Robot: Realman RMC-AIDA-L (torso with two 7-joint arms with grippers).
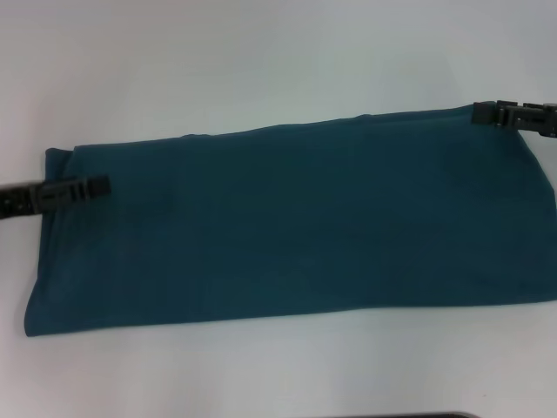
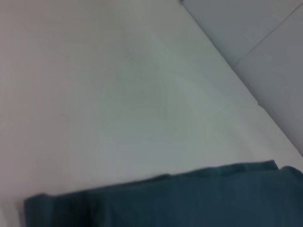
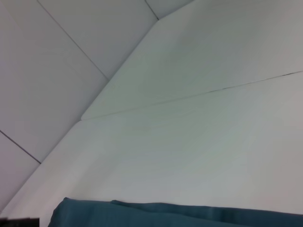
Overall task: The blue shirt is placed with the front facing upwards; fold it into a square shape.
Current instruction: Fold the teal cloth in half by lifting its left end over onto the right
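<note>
Nearest the robot, a dark sliver (image 1: 409, 415) shows at the 6 o'clock edge of the head view, too little of it to tell what it is. Beyond it is bare white table (image 1: 261, 374), and then the near long edge of the blue shirt (image 1: 296, 231), which runs from about 8 o'clock to 4 o'clock across the picture.

The shirt lies flat as a long folded band (no lettering or collar shows, only plain teal cloth), filling the middle of the table from 9 o'clock to 3 o'clock. Its near left corner sits low at 8 o'clock; its far edge climbs gently toward 2 o'clock, with a thin second layer peeking out along that far fold.

The left gripper (image 1: 103, 185) reaches in from the 9 o'clock edge, its dark tip over the shirt's left end, just inside the short edge. It does not pinch the cloth but is held above it; how far its jaws stand apart cannot be told.

Farther back, the right gripper (image 1: 479, 112) comes in from the 2 o'clock edge, its tip at the shirt's far right corner, touching or just over the hem. Its opening cannot be made out either.

The left wrist view shows the shirt's folded edge (image 2: 180, 198) against white table (image 2: 118, 94); the right wrist view shows another teal edge (image 3: 165, 215), table (image 3: 199, 142) and pale panelled floor (image 3: 57, 61) beyond.
</note>
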